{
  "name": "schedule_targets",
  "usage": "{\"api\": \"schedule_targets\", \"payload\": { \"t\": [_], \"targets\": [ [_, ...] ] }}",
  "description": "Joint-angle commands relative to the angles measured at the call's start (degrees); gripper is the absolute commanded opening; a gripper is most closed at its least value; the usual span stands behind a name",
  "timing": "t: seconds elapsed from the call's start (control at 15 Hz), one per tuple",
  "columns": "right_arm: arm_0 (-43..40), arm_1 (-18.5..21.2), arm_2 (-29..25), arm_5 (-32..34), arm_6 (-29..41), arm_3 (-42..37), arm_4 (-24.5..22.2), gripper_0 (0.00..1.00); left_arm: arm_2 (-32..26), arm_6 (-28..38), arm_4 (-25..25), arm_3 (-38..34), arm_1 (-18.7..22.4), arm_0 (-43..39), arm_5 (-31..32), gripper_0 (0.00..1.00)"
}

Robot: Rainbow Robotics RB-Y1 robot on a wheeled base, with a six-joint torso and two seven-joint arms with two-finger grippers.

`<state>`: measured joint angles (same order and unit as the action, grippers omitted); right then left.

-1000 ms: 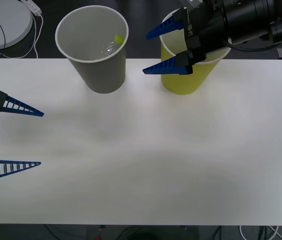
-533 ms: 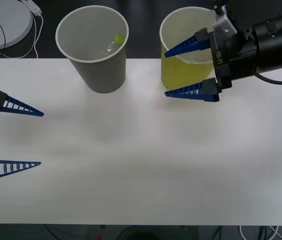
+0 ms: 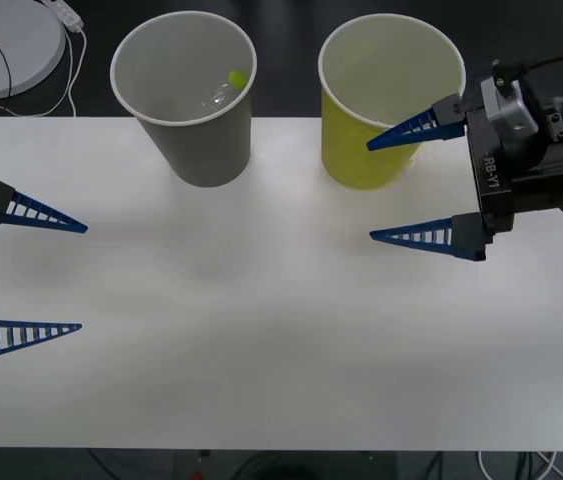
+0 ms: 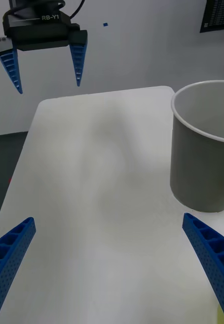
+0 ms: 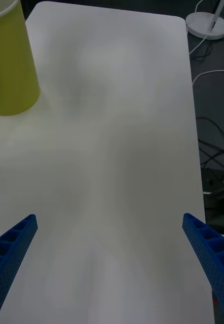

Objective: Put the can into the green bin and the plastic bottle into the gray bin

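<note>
The gray bin (image 3: pixel 183 95) stands at the table's back left of centre, and the plastic bottle (image 3: pixel 223 90) lies inside it with its yellow-green cap up. To its right stands the green bin (image 3: pixel 381 100). The can is hidden. My right gripper (image 3: pixel 371 191) hangs open just right of and in front of the green bin, holding nothing. The right wrist view has the gray bin (image 4: pixel 203 157) ahead of the open right gripper (image 4: pixel 108 217) and the left gripper (image 4: pixel 48 87) across the table. My left gripper (image 3: pixel 83 278) waits open at the left edge; its wrist view faces the green bin (image 5: pixel 10 66).
The white table (image 3: pixel 281 340) has free room across its middle and front. A round white lamp base (image 3: pixel 6 45) with a cable sits off the back left corner. Cables (image 5: pixel 213 147) lie on the floor beyond the table's edge.
My right gripper has drawn back from over the green bin, moving right and toward the table's front, open all the while. The left arm has stayed still.
</note>
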<state>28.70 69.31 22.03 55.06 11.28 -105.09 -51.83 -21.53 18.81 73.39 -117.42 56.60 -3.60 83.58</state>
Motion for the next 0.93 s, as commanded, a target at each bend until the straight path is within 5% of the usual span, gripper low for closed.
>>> {"api": "schedule_targets", "payload": {
  "t": [0.07, 0.93],
  "targets": [
    [-5.59, 0.56, -5.07, 2.6, -1.43, -1.96, -0.29, 1.0, 0.0, 0.0, 0.0, 0.0, 0.0, 0.0, 0.0, 1.0],
    [-30.46, -0.76, -22.82, 5.94, -8.11, -8.99, -1.61, 1.0, 0.0, 0.0, 0.0, 0.0, 0.0, 0.0, 0.0, 1.0]
  ]
}}
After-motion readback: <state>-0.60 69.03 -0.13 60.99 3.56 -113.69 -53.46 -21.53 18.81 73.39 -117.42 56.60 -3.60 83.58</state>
